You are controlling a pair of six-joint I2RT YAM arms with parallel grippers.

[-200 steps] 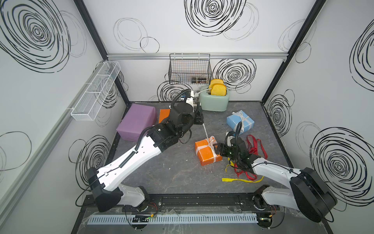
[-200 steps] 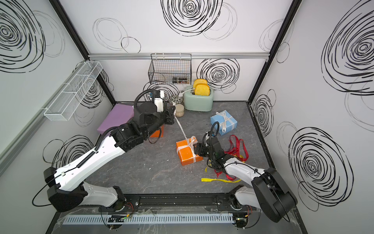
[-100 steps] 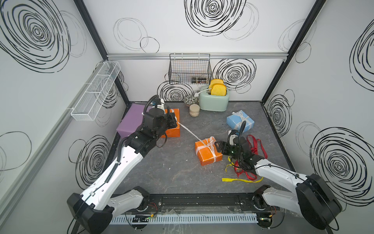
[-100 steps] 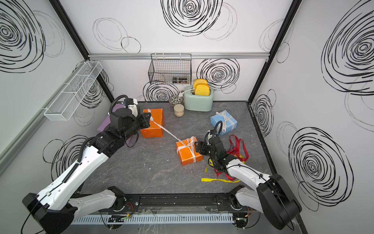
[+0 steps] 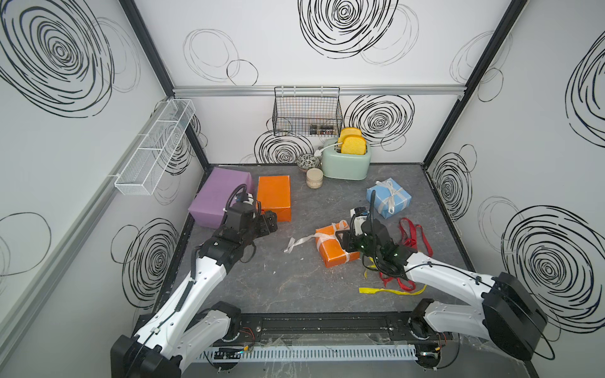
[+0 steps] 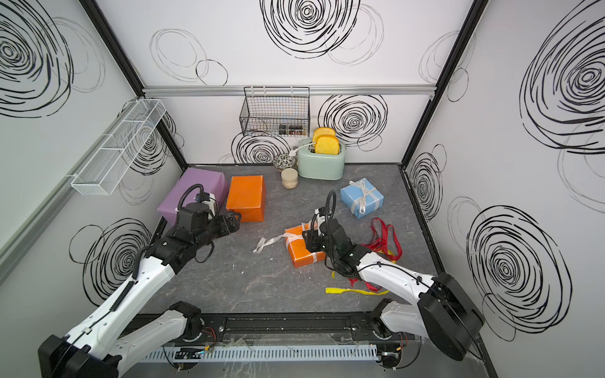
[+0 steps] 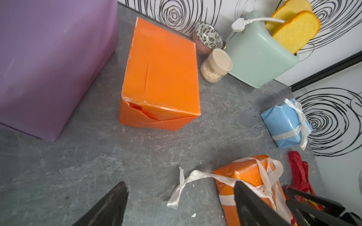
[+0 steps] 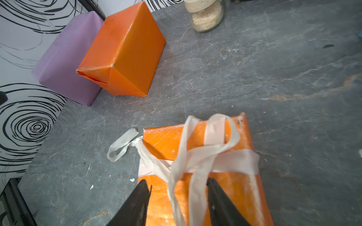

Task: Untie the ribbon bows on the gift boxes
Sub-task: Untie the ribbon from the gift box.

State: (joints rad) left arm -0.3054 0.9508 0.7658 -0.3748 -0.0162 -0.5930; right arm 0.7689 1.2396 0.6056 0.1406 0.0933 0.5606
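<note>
White satin ribbon lies loosened over the small orange box in the middle of the bench, one tail trailing off, so I hold my right claw parted astride a strand by the knot, ready to pinch, while my left claw hangs wide apart, empty.
</note>
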